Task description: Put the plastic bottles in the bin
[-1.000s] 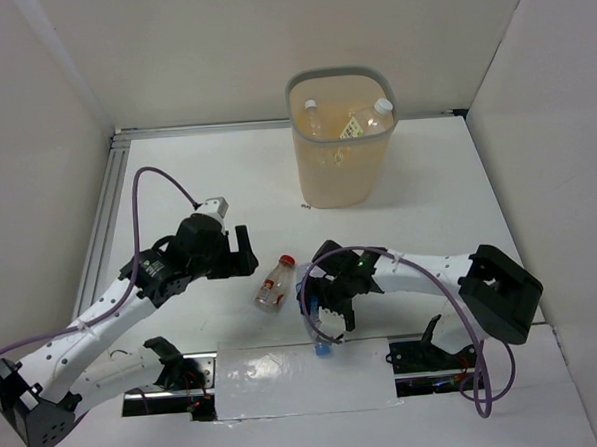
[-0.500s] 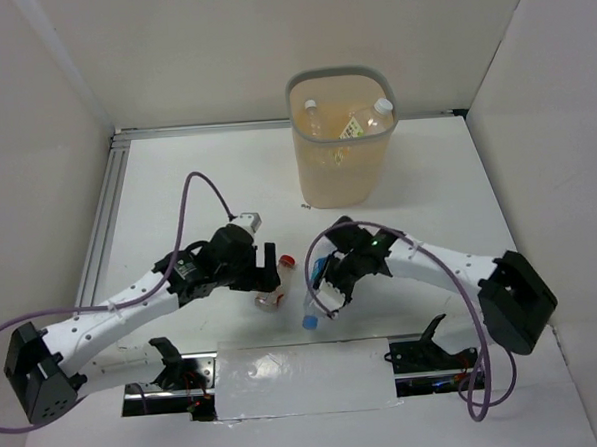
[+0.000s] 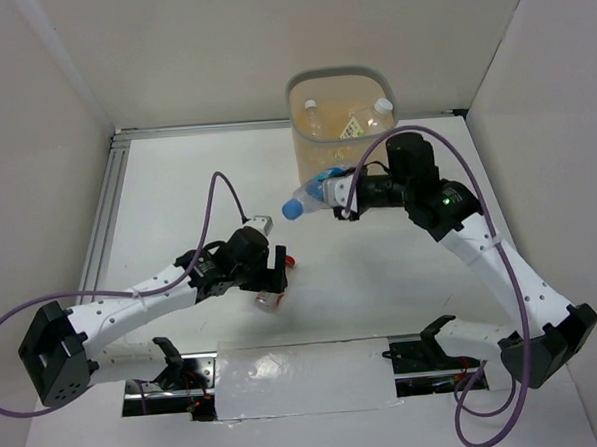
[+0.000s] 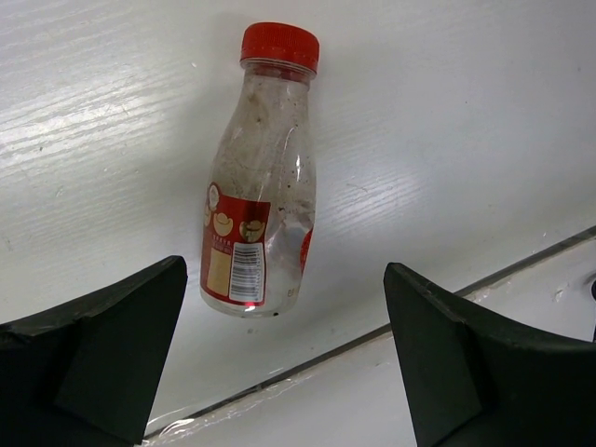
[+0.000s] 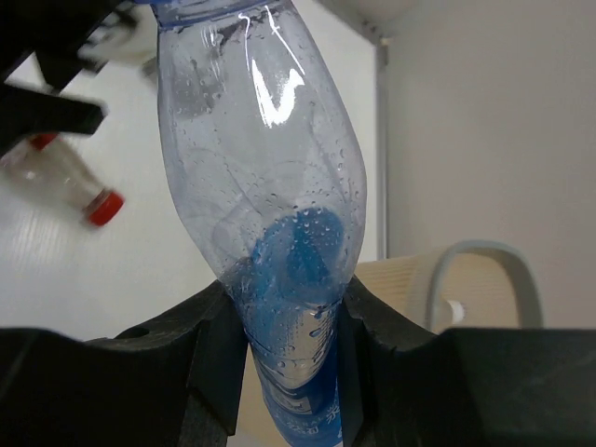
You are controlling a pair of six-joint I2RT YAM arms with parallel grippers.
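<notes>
My right gripper (image 3: 339, 195) is shut on a blue-labelled, blue-capped clear bottle (image 3: 312, 194) and holds it in the air against the near side of the beige bin (image 3: 315, 153), cap pointing left. In the right wrist view the crushed bottle (image 5: 270, 186) is pinched between the pads of that gripper (image 5: 289, 312). My left gripper (image 3: 273, 281) is open, low over a red-capped bottle (image 3: 271, 301) lying on the table. In the left wrist view this bottle (image 4: 261, 186) lies between and just ahead of the wide-open fingers of the left gripper (image 4: 284, 279). Two white-capped bottles (image 3: 310, 107) lie inside the bin.
The bin's grey rim (image 5: 484, 256) shows to the right of the held bottle. White walls close in the table at left, right and back. A taped strip (image 3: 307, 378) runs along the near edge between the arm bases.
My right arm lifted the blue bottle from the table's front and carried it up and back to the bin. My left gripper moved right and down over the red-capped bottle.
</notes>
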